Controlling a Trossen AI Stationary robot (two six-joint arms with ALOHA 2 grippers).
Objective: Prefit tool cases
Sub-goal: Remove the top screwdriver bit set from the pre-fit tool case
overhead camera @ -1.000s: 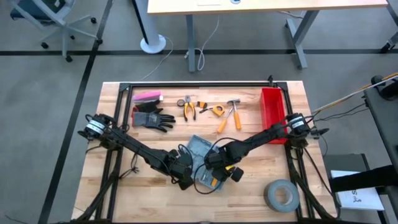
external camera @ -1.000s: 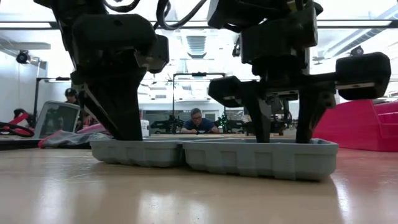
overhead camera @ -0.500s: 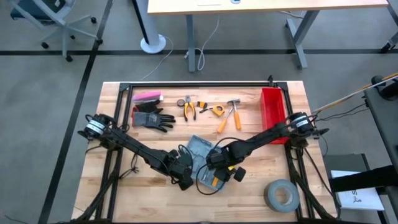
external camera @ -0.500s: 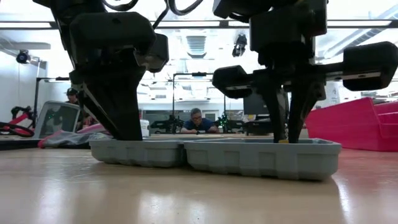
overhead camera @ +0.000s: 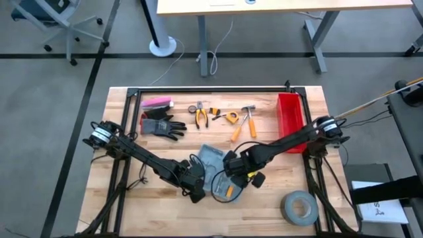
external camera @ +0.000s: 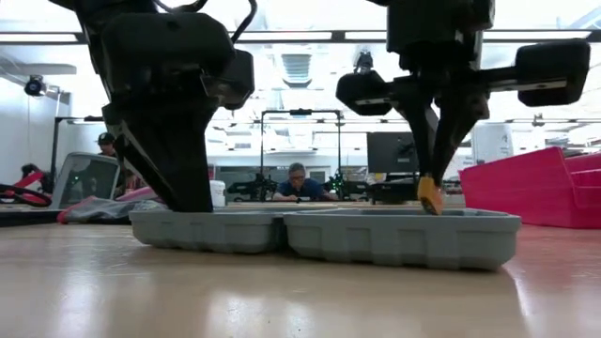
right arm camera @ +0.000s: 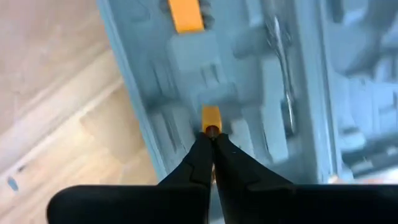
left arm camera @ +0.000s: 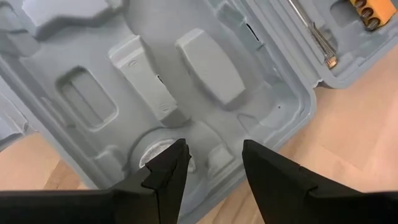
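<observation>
The grey-blue tool case (overhead camera: 213, 160) lies open and flat on the wooden table near its middle, both halves (external camera: 319, 235) up. My left gripper (left arm camera: 214, 165) stands open over the moulded slots of one half, close to that half's rim, its fingers reaching down inside (external camera: 192, 199). My right gripper (right arm camera: 211, 140) is shut on a small orange tool piece (external camera: 429, 195) just above the other half. Another orange piece (right arm camera: 185, 14) and a thin metal shaft (left arm camera: 311, 31) lie in the case's slots. My left gripper has its open fingertips (left arm camera: 169, 163) down at the case's moulded floor beside a round recess; whether they touch it, I cannot tell. My right gripper pinches the small orange piece at its upper end (right arm camera: 211, 127) between the two fingertips, coming from above and pointing down. The piece hangs below the fingers, lifted clear of the case's rim (external camera: 470, 218).
At the table's far side lie a pink object (overhead camera: 156, 102), black gloves (overhead camera: 162, 125), pliers (overhead camera: 200, 114), a tape measure (overhead camera: 231, 117) and a hammer (overhead camera: 250, 119). A red bin (overhead camera: 289, 112) stands far right, a grey tape roll (overhead camera: 299, 206) near right. A person (external camera: 299, 183) sits beyond.
My right gripper, open down inside the case's half a second ago, has shut on the small orange piece and risen with it, so the piece now hangs above the case's rim. The case has stayed on the table.
</observation>
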